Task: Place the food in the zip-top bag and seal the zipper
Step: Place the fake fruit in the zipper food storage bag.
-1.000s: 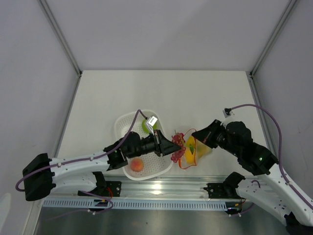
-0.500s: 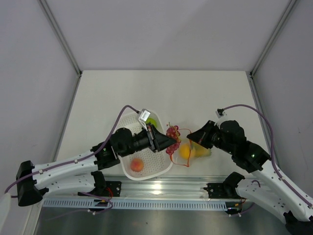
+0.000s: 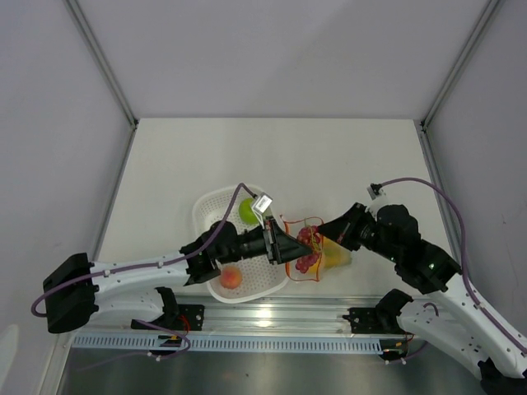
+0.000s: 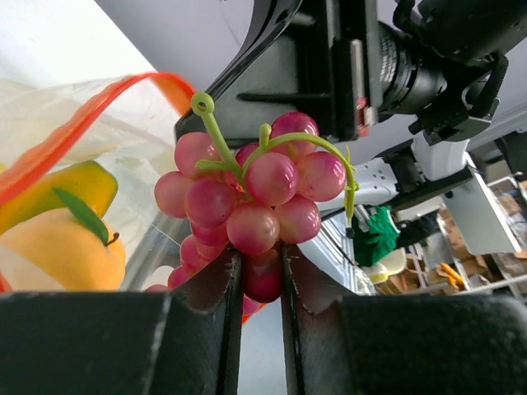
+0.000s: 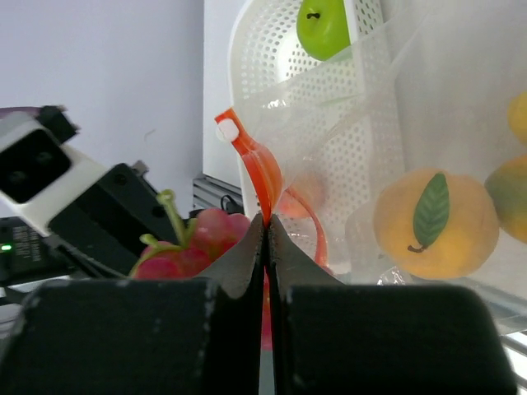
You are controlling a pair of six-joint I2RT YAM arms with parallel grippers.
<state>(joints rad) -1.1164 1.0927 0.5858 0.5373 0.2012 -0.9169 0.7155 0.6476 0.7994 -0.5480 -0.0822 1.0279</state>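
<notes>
My left gripper (image 4: 259,271) is shut on the bottom berry of the dark red bunch of grapes (image 4: 247,197), one piece of the food. It holds them at the mouth of the clear zip-top bag (image 3: 336,257). The right gripper (image 5: 265,226) is shut on the red-orange zipper (image 5: 251,164) and holds that edge up, so the mouth stands open. Inside the bag lie an orange (image 5: 424,222) and other yellow fruit (image 4: 58,247). A green apple (image 3: 248,211) and a peach (image 3: 230,278) lie in the white basket (image 3: 210,210).
The white perforated basket sits just left of the bag, under my left arm. The table's front metal rail (image 3: 272,317) runs close below both. Grey side walls close in the table left and right.
My left gripper lifted the grapes slightly and moved them a little sideways at the bag's mouth. The right gripper kept its grip on the zipper and shifted slightly.
</notes>
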